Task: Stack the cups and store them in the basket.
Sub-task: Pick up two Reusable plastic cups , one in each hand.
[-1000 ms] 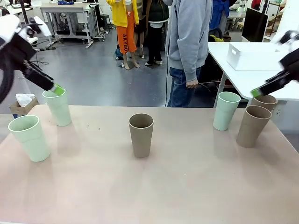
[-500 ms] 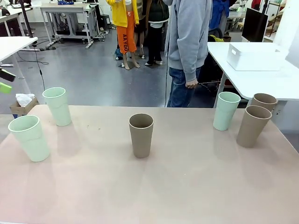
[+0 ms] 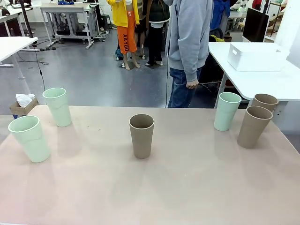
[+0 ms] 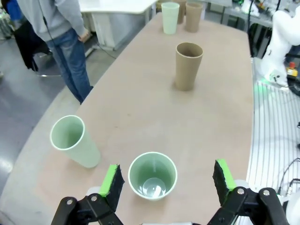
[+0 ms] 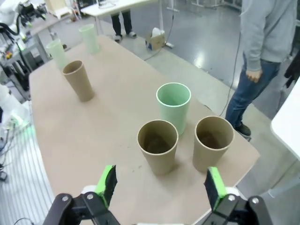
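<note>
Six cups stand upright on the table. Two mint cups (image 3: pixel 29 138) (image 3: pixel 58 106) are at the left, and a taupe cup (image 3: pixel 141 136) is in the middle. A mint cup (image 3: pixel 227 111) and two taupe cups (image 3: pixel 253 126) (image 3: pixel 265 101) are at the right. The white basket (image 3: pixel 255 57) sits on a separate white table behind at the right. My left gripper (image 4: pixel 167 177) is open, drawn back short of a mint cup (image 4: pixel 153 174), a second mint cup (image 4: pixel 74 140) beside it. My right gripper (image 5: pixel 161 186) is open, drawn back short of the right group, nearest a taupe cup (image 5: pixel 157 145).
A person in a grey hoodie (image 3: pixel 190 47) stands at the table's far edge, hands down. The white side table (image 3: pixel 281 82) holding the basket stands beyond the right corner. Wide bare tabletop (image 3: pixel 154 187) lies between the cups and the near edge.
Both arms have pulled back out of the front view. A second ago the left gripper was at the far-left mint cup's rim and the right gripper at the far-right taupe cup. The cups have not moved.
</note>
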Tool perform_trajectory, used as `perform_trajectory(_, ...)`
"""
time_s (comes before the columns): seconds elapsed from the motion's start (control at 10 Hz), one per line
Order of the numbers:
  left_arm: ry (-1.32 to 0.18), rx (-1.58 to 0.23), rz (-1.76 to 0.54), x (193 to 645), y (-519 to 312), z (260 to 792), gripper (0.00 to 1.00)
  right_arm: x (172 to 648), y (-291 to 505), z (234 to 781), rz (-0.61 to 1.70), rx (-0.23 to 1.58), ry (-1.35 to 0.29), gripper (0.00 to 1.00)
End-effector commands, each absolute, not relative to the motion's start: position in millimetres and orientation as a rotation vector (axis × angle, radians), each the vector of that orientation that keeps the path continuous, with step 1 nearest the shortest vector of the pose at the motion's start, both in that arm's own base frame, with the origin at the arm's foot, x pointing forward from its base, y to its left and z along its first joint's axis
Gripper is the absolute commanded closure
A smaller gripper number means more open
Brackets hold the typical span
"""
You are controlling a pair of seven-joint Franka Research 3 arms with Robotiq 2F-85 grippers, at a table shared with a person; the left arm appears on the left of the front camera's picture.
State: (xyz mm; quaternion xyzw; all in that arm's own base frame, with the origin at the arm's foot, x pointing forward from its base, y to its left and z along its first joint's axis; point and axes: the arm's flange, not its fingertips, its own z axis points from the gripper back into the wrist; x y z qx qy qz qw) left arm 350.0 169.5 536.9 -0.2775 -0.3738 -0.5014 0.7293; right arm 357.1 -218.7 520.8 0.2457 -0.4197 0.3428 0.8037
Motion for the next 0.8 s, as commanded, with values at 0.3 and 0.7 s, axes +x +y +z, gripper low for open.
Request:
perform_trajectory(0.3, -0.939, -0.642, -1.113, 339.4, 175.0, 536.0, 0.0, 359.6, -216.9, 518.6, 0.743, 0.567, -0.967, 0.0)
perform_trajectory(0.7, -0.937, -0.626, -1.105, 338.7, 176.3, 539.7, 0.0, 357.0, -217.8, 519.4, 0.733, 0.576, -0.979, 0.0)
